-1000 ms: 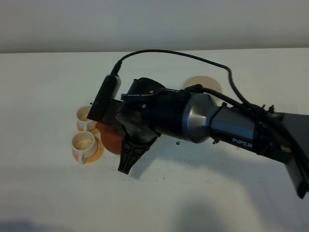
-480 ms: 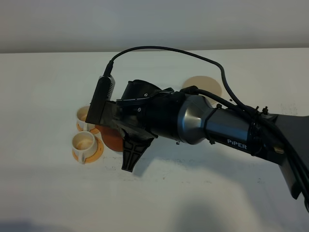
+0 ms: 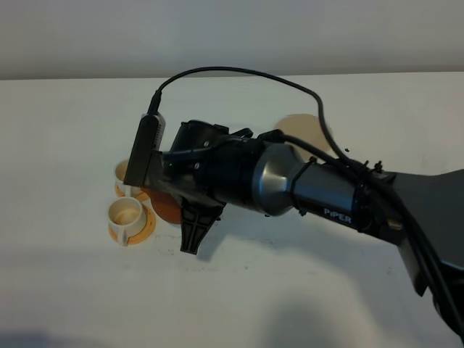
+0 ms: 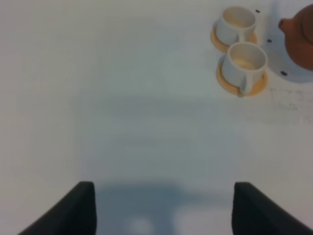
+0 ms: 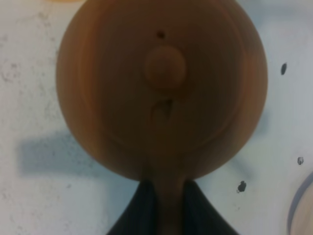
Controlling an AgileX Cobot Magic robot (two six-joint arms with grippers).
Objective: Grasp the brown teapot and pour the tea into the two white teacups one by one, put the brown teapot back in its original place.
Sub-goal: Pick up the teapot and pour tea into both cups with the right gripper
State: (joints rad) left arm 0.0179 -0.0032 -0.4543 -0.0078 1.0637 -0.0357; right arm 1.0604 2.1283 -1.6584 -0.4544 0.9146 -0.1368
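Observation:
The brown teapot (image 3: 167, 207) is beside the two white teacups, the near one (image 3: 125, 213) and the far one (image 3: 124, 174). My right gripper (image 3: 185, 219) reaches across from the right and is shut on the teapot's handle (image 5: 166, 210). The right wrist view shows the teapot's lid and knob (image 5: 165, 66) from above. The beige coaster (image 3: 299, 125) lies bare behind the arm, partly hidden. The left wrist view shows both cups (image 4: 244, 60) (image 4: 236, 23) and the teapot (image 4: 299, 41). My left gripper (image 4: 164, 210) is open and empty, away from them.
Each cup stands on a small orange saucer (image 3: 143, 229) (image 4: 259, 84). The right arm and its cable (image 3: 239, 72) span the white table (image 3: 72, 290) from the right edge to the cups. Small dark specks (image 5: 241, 186) dot the tabletop near the teapot.
The right arm has shifted a little to the left and its wrist has turned, bringing the teapot closer to the cups. The cups have not moved.

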